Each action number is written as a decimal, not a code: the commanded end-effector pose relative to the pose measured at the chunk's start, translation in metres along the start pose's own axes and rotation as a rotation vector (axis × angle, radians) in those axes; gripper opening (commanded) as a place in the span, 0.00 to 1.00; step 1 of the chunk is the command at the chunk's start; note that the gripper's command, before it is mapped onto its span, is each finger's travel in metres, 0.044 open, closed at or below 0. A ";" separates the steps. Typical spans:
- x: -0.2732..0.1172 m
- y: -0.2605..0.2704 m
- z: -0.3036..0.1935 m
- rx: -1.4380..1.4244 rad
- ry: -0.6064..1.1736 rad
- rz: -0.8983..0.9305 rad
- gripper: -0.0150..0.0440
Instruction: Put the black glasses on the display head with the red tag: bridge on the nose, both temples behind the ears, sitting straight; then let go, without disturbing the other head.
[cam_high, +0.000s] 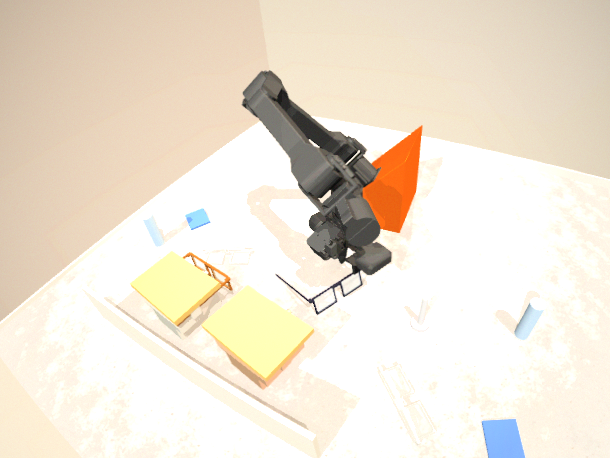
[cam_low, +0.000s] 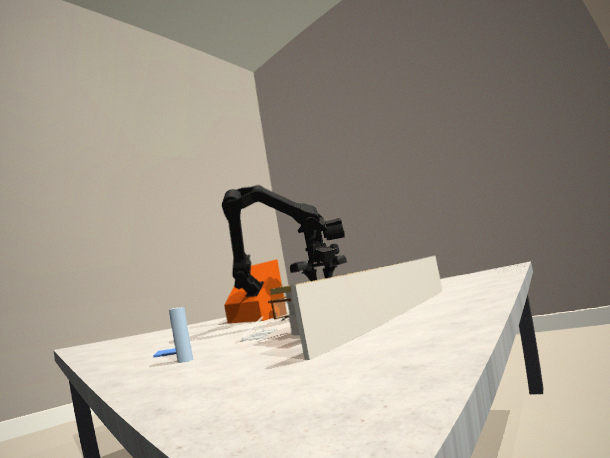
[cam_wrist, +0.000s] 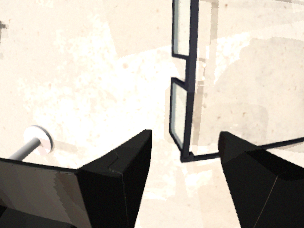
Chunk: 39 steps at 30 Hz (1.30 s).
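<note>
My gripper (cam_high: 349, 264) (cam_low: 320, 276) (cam_wrist: 186, 137) is open, fingertips apart around one front corner of the black glasses (cam_high: 311, 301) (cam_wrist: 192, 70), with a gap on each side in the wrist view. The lens front extends away and one temple runs behind the right finger. Whether the glasses rest on the table is unclear. Two heads stand largely hidden beneath yellow slabs (cam_high: 257, 332) (cam_high: 175, 287); orange glasses (cam_high: 229, 278) are at the left one, and the nearer one has no glasses visible. No red tag shows.
A pale low wall (cam_high: 295, 435) (cam_low: 370, 300) stands behind the heads. An orange block (cam_high: 400, 200) (cam_low: 242, 312) stands beside the arm. A white peg stand (cam_high: 421, 315) (cam_wrist: 38, 139), blue cylinders (cam_high: 528, 319) (cam_high: 153, 231) and blue pads (cam_high: 502, 440) (cam_high: 198, 219) are around.
</note>
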<state>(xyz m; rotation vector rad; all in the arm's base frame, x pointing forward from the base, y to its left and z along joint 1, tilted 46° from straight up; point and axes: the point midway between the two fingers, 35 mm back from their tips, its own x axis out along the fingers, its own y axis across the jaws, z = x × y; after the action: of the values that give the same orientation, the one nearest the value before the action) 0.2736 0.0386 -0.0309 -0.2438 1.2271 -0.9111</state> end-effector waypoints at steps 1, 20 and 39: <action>0.000 0.000 0.000 -0.003 -0.001 0.000 0.59; 0.001 -0.007 -0.001 0.001 0.006 -0.002 0.49; 0.032 -0.006 -0.001 0.001 0.005 -0.002 0.49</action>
<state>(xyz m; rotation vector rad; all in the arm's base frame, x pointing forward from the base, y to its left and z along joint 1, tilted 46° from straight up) 0.2737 0.0179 -0.0453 -0.2287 1.2245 -0.9126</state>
